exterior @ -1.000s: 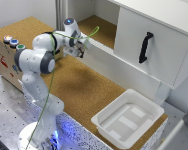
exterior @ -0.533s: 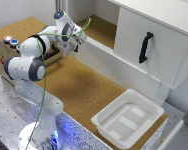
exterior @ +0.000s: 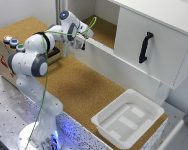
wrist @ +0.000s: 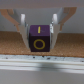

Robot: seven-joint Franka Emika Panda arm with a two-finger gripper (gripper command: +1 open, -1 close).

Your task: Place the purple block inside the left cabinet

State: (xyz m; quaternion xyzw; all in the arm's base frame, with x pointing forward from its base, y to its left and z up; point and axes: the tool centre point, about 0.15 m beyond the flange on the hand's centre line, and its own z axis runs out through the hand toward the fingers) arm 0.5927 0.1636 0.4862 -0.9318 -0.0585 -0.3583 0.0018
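— Where do you stand with the purple block (wrist: 39, 38)?

— Your claw (wrist: 40, 35) is pinching it between both fingers, held up at the white front lip (wrist: 42, 59) of the left cabinet (exterior: 105, 29). Lifting looks done; you have yet to carry it in and set it on the cork floor.

— Anything in your way?

— Only that lip. The door with the black handle (exterior: 145, 47) sits at three o'clock of the opening, the white tray (exterior: 128, 118) well apart on the tabletop (exterior: 84, 90).
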